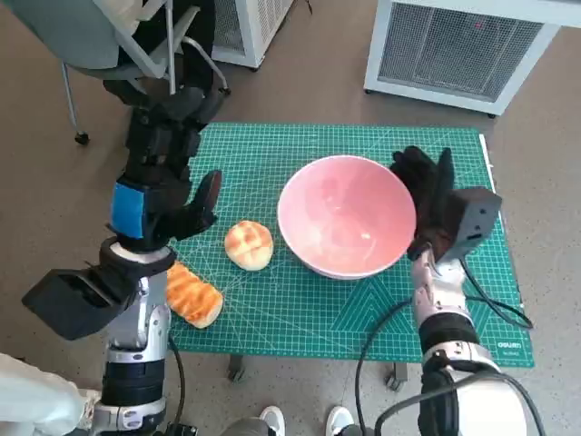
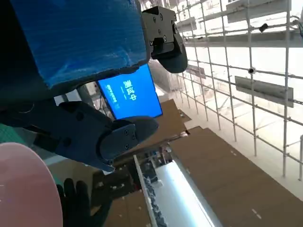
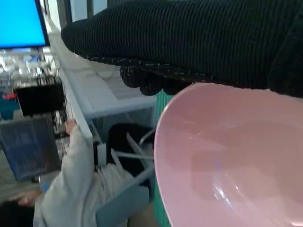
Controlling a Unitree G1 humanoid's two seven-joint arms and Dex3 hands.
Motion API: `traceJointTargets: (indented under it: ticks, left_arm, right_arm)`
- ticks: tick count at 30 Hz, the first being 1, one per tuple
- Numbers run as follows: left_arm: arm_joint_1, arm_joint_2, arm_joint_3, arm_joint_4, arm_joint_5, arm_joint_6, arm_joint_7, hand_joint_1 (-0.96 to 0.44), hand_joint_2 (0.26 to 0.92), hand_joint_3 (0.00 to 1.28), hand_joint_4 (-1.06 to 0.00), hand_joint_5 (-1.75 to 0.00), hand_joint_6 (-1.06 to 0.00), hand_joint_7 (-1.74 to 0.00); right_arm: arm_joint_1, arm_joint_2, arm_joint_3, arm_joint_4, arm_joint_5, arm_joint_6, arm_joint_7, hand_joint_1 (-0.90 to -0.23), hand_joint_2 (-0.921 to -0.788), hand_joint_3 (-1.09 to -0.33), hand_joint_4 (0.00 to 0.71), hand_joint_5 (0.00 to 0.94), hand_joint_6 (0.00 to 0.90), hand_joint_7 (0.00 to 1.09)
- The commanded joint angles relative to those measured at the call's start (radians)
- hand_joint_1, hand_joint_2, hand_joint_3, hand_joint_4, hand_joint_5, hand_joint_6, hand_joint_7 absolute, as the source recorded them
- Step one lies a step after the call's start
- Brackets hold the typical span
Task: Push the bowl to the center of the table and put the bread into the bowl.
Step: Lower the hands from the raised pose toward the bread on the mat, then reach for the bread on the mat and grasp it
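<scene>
A pink bowl (image 1: 346,216) stands empty on the green cutting mat (image 1: 363,313), right of the mat's middle. My gloved right hand (image 1: 428,189) hovers by the bowl's right side, fingers spread, holding nothing; the right wrist view shows the bowl (image 3: 236,156) right under the glove (image 3: 199,38). A round bread roll (image 1: 249,244) sits just left of the bowl. A long toasted bread (image 1: 192,294) lies at the mat's front left edge. My left hand (image 1: 163,177) hovers above the mat's left edge, fingers apart and empty, behind the roll. The bowl's rim (image 2: 26,189) shows in the left wrist view.
A grey office chair (image 1: 118,41) stands behind the table on the left. White grilled units (image 1: 463,50) stand on the floor behind. Cables (image 1: 490,304) hang by my right forearm. A person (image 3: 71,189) in a pale sleeve sits beyond the bowl in the right wrist view.
</scene>
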Motion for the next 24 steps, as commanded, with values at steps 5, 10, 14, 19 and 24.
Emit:
traceJointTargets:
  ticks: [5,10,14,19,24]
  left_arm:
    - [0.027,0.071,0.036,-0.047,-0.012,0.026,-0.018,-0.28,0.761,0.68,0.0,-0.67,0.0,-0.9]
    - [0.042,0.176,0.061,-0.032,0.069,-0.023,-0.044,-0.33,0.785,0.61,0.0,-0.71,0.0,-0.91]
    - [0.064,0.315,0.082,-0.023,0.124,-0.04,-0.115,-0.34,0.823,0.49,-0.01,-0.71,0.0,-0.9]
    - [0.086,0.449,0.096,-0.002,0.149,-0.07,-0.201,-0.34,0.89,0.33,-0.1,-0.6,0.0,-0.88]
    - [0.115,0.551,0.089,0.008,0.175,-0.112,-0.272,-0.36,0.917,0.23,-0.23,-0.41,-0.1,-0.78]
  right_arm:
    - [-0.015,-0.01,0.0,0.013,-0.004,0.027,0.0,-0.492,-0.921,-0.819,0.266,0.001,0.046,0.5]
    - [-0.031,-0.035,-0.001,-0.002,-0.001,0.008,0.001,-0.489,-0.921,-0.822,0.265,0.001,0.043,0.5]
    - [-0.039,-0.054,0.008,-0.036,-0.007,-0.054,-0.003,-0.484,-0.921,-0.825,0.263,0.0,0.04,0.5]
    - [-0.034,-0.069,0.036,-0.107,-0.022,-0.184,0.009,-0.495,-0.921,-0.826,0.261,0.0,0.035,0.51]
    - [-0.008,-0.077,0.066,-0.212,-0.015,-0.305,0.067,-0.514,-0.921,-0.825,0.253,0.002,0.004,0.57]
